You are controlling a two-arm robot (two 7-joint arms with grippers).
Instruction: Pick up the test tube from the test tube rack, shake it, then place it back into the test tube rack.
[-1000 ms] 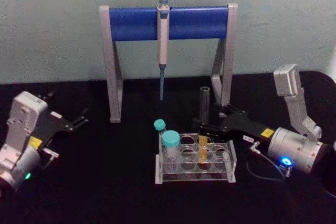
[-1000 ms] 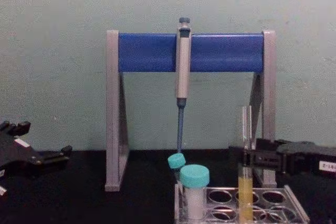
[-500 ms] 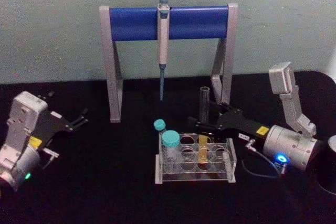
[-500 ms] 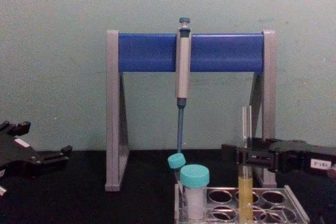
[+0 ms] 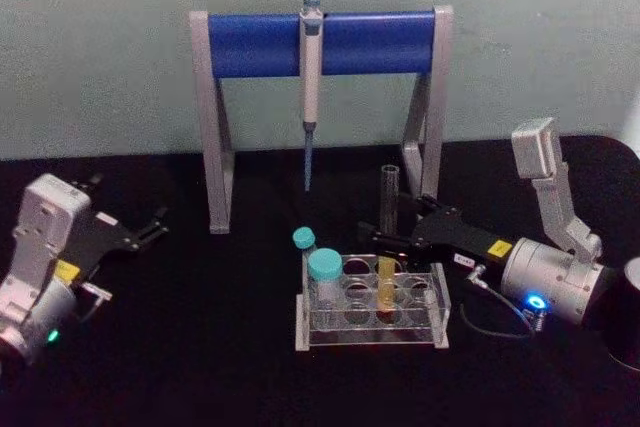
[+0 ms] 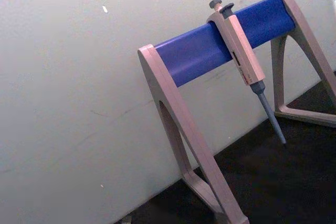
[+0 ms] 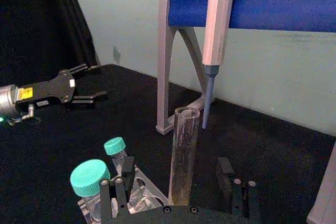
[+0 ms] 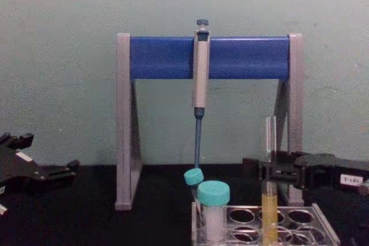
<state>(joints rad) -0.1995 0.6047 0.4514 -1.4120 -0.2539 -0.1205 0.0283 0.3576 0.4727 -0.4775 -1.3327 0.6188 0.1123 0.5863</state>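
Observation:
The test tube (image 5: 387, 209) stands upright in the clear test tube rack (image 5: 368, 333), yellow-orange liquid in its lower part. My right gripper (image 5: 392, 230) reaches in from the right at mid-height of the tube. In the right wrist view the test tube (image 7: 184, 150) rises between the fingers (image 7: 127, 170), with a gap on both sides, so the right gripper (image 7: 176, 172) is open around it. From the chest, the right gripper (image 8: 260, 171) is level with the test tube (image 8: 268, 142) just above the liquid. My left gripper (image 5: 152, 226) rests open at the far left.
A grey-and-blue pipette stand (image 5: 320, 43) with a hanging pipette (image 5: 310, 77) rises behind the rack. Two teal-capped vials (image 5: 324, 269) occupy the rack's left end. A cable (image 5: 490, 322) trails beside the right arm. A dark round object (image 5: 625, 317) sits at the right edge.
My right gripper has slid a little to the left so its fingers straddle the tube, and its wrist has shifted. The tube stays in the rack. The left arm is still.

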